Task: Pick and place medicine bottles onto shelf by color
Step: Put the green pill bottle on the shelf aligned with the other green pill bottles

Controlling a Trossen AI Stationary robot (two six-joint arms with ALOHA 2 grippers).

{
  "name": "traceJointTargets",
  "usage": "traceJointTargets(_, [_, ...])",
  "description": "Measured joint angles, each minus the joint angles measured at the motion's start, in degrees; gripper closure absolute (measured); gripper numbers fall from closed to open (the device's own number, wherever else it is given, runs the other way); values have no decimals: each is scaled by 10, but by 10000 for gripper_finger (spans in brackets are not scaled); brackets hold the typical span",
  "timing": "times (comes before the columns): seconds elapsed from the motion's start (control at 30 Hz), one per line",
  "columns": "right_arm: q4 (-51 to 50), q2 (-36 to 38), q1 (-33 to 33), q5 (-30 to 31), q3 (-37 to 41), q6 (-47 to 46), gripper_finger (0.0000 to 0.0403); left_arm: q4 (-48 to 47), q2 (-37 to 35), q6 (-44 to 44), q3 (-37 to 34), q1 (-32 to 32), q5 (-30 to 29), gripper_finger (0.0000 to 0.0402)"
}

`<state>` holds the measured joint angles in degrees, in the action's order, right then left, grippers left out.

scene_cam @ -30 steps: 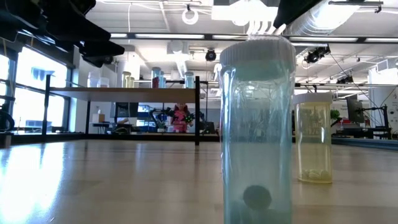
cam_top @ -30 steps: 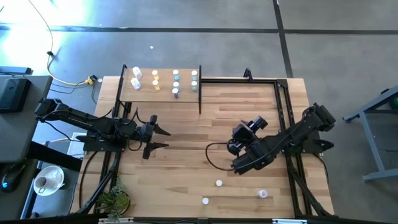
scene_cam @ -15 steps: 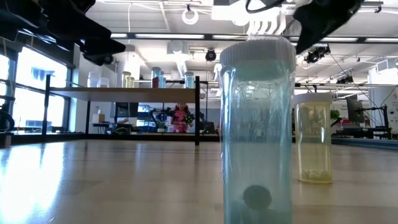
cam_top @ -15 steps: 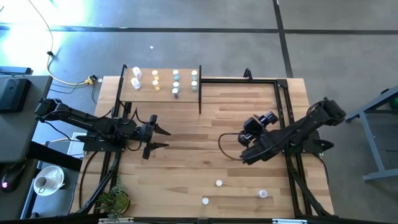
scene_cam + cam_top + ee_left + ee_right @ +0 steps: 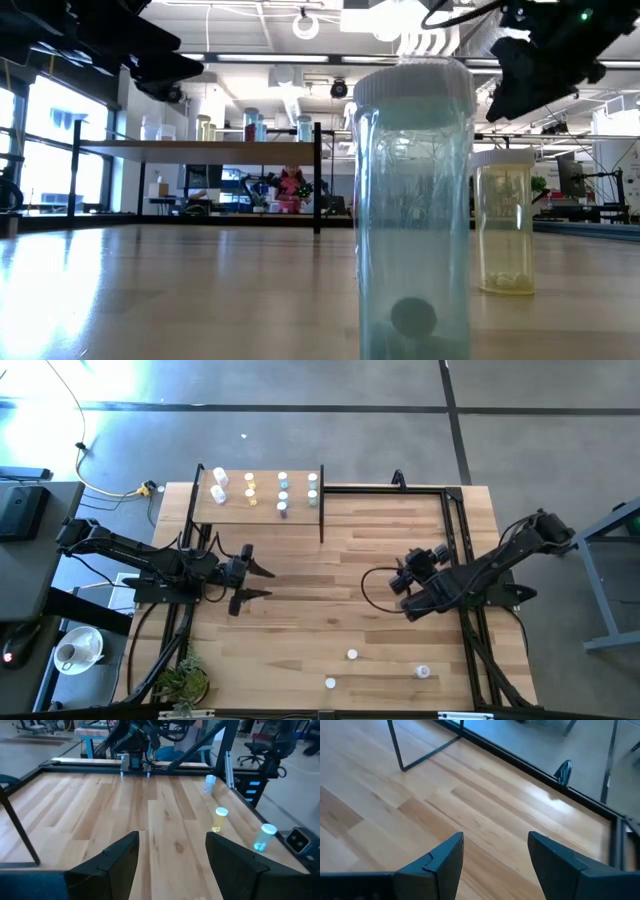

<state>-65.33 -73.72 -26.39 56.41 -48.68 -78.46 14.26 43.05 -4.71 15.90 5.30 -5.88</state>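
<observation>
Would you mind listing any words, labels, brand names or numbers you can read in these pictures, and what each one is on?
None can be read.
Light blue bottle: no label or print visible, only something small and dark at the bottom.
Yellow bottle: no label visible.
Bottles on the shelf: too small to tell.
</observation>
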Motion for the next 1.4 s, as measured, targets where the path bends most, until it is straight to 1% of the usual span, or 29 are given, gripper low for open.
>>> traceJointTargets(0.2, [86,2,0,23,44,7,190,2,0,-27,0,0,13,181])
traceJointTargets(0.3, [127,2,0,34,57,28,190,2,0,-44,0,0,13,181])
traceJointTargets(0.5, [197,2,0,37,60,96,190,17,0,-87,0,0,13,181])
traceJointTargets(0.67, [263,2,0,29,60,160,190,27,0,-87,0,11,11,181])
traceJointTargets(0.83, [342,2,0,-30,60,234,190,28,0,-87,0,28,1,181])
traceJointTargets(1.2, [520,2,0,-163,60,402,190,28,0,-86,0,58,1,181])
traceJointTargets(1.4, [615,2,0,-211,60,466,190,27,0,-71,1,59,1,181])
